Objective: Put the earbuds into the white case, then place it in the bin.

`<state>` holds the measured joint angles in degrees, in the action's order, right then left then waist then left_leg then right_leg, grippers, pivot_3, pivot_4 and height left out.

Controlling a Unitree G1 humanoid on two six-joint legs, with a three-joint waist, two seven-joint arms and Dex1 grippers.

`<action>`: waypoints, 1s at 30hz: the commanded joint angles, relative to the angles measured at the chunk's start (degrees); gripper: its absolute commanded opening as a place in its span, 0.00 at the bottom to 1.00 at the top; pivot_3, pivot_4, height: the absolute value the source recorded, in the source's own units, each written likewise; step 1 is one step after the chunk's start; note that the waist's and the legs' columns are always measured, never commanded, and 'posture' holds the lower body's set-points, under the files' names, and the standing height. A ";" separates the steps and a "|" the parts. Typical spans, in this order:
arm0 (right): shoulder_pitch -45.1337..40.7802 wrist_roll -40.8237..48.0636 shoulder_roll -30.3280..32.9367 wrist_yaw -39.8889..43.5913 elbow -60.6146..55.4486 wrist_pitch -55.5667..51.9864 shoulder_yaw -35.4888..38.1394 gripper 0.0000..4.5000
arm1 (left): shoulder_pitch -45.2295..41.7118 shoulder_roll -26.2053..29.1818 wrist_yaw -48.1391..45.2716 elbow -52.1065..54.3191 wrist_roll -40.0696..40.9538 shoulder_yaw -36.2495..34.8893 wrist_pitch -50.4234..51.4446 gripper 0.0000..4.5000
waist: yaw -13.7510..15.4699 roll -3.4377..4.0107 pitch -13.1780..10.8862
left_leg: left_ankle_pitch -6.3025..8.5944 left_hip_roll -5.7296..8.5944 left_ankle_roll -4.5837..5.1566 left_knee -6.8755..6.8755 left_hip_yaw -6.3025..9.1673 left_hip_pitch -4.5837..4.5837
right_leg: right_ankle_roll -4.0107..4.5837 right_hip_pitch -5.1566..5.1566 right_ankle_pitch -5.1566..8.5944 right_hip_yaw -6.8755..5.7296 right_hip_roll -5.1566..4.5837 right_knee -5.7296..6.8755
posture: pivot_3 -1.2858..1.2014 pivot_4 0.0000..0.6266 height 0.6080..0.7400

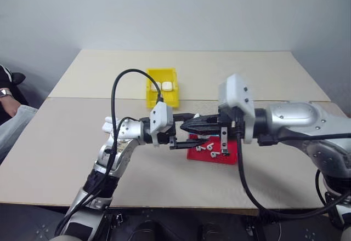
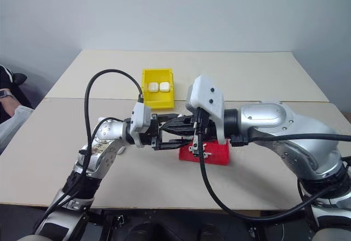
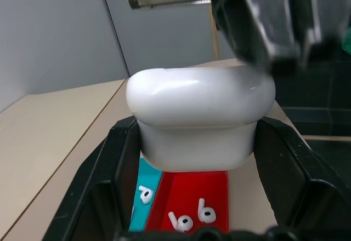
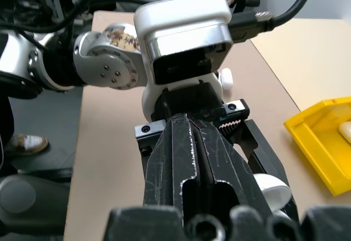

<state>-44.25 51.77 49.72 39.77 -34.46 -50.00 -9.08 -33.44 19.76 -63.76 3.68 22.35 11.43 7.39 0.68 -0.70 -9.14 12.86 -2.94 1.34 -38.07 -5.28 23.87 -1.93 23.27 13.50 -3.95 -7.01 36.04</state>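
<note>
My left gripper [image 3: 197, 137] is shut on the white case [image 3: 200, 115], which sits between its two black fingers above the table. My right gripper [image 4: 192, 131] is shut with its fingers pressed together. It points at the left gripper and hangs just over the case's top [image 4: 271, 189]. The two grippers meet in mid-air above the red tray [image 1: 214, 156]. Several earbuds [image 3: 207, 213] lie loose on that tray. The yellow bin [image 1: 149, 87] stands beyond the grippers on the table, with two white cases [image 2: 157, 87] lying inside it.
The tray has a cyan part [image 3: 147, 178] beside the red one. A person's arm and sleeve [image 1: 8, 107] show at the table's left edge. Black cables loop up from the left wrist and down from the right.
</note>
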 commanded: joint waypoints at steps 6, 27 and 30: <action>0.57 -8.02 1.90 5.87 -0.08 2.88 0.76 0.04 | 0.45 -0.82 0.29 2.67 1.68 -2.09 -2.31 0.62 | 0.00 0.00 0.00 | 0.00 0.00 0.00 0.00 0.01 0.00 | 0.00 0.00 0.00 0.00 0.00 -0.01 | 0.52 0.24 1.00; 10.40 -5.70 -2.54 -0.45 1.34 5.40 20.68 0.04 | -14.17 -5.18 37.70 -19.11 -20.41 -8.36 -5.28 0.62 | 0.91 -0.11 -0.02 | 0.00 0.03 0.00 -0.14 -0.05 0.01 | -0.02 -0.13 -0.03 -0.16 -0.01 0.01 | 0.52 0.24 1.00; 14.15 -6.00 -3.68 -3.19 -0.16 5.37 21.26 0.04 | -20.10 -5.65 47.09 -30.13 -24.64 -9.39 -8.07 0.62 | 0.71 -0.14 -0.03 | 0.04 0.05 0.07 -0.11 -0.04 0.09 | -0.04 -0.09 -0.03 -0.15 -0.02 -0.08 | 0.52 0.24 1.00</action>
<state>-30.26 46.08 46.17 38.16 -32.35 -45.16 10.00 -51.78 14.32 -21.57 -22.61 -0.09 2.88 1.12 1.39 -0.84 -9.17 12.91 -2.90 1.42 -38.18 -5.35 23.99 -1.98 23.21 13.47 -4.07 -7.03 35.94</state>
